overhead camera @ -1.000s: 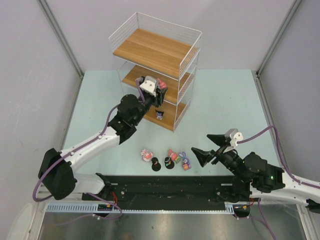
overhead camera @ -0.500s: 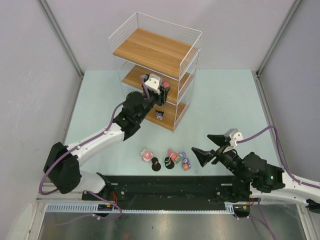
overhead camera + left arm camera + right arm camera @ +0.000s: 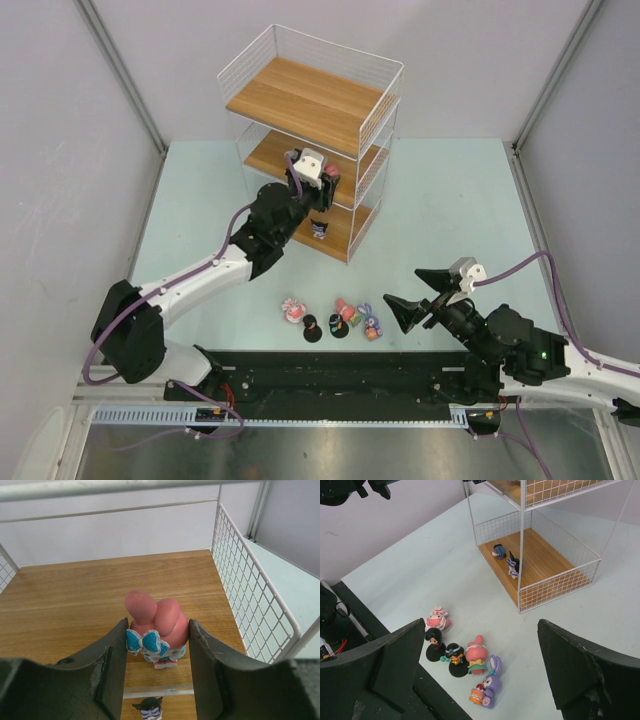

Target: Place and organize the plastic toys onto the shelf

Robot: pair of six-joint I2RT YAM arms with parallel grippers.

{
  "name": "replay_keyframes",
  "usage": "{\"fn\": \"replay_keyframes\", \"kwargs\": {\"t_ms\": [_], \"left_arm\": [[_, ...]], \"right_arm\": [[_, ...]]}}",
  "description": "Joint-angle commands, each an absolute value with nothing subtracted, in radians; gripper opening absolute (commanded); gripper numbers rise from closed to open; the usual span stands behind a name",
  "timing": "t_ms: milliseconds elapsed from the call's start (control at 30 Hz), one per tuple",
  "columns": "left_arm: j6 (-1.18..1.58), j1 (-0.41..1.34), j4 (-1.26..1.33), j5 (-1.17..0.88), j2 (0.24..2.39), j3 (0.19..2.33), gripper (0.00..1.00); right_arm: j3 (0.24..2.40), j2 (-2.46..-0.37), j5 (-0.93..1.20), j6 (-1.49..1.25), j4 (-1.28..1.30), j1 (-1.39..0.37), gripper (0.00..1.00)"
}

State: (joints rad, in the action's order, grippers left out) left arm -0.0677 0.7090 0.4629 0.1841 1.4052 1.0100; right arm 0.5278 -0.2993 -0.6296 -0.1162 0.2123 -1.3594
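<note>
Since the earlier frame the left arm has pushed further into the shelf (image 3: 378, 108). Its elbow has swung toward the rack, and the left gripper (image 3: 318, 182) now sits slightly more to the right, at the open front of the middle board (image 3: 90, 595). The right arm has not shifted.

The reach is level and low so that the pink bunny toy (image 3: 156, 626) passes under the top tier's wire and comes down upright near the board's front edge. That leaves the deeper wood free for later figures. Whether its feet already touch the wood cannot be told in the wrist view.

The left gripper is narrowed and clenched on the bunny. Both fingers (image 3: 112, 662) press the figure's sides just below the ears, with the blue bow showing between them.

On the bottom board (image 3: 545, 560) two small dark toys (image 3: 512, 564) already stand close together. Five more toys wait in a cluster (image 3: 455, 655) on the table at the lower centre of the overhead view, including the purple bunny (image 3: 490, 685).

The right gripper (image 3: 402, 287) is spread fully wide and holds nothing. It hangs above and to the right of that cluster, probably ready for the next pick.
</note>
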Motion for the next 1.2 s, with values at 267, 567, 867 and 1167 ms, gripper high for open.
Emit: {"fn": "replay_keyframes", "kwargs": {"t_ms": [267,567,867,1167], "left_arm": [[-0.035,0.698,0.512,0.221,1.414,1.026,0.04],[-0.037,0.696,0.506,0.216,1.408,1.012,0.09],[-0.04,0.695,0.491,0.206,1.408,1.017,0.4],[-0.041,0.696,0.48,0.184,1.413,1.02,0.59]], "right_arm": [[0.54,-0.304,-0.643,-0.118,0.196,-1.364,1.0],[0.54,-0.302,-0.638,-0.115,0.195,-1.364,1.0],[0.54,-0.307,-0.623,-0.112,0.198,-1.365,1.0],[0.54,-0.31,-0.614,-0.112,0.201,-1.364,1.0]]}}
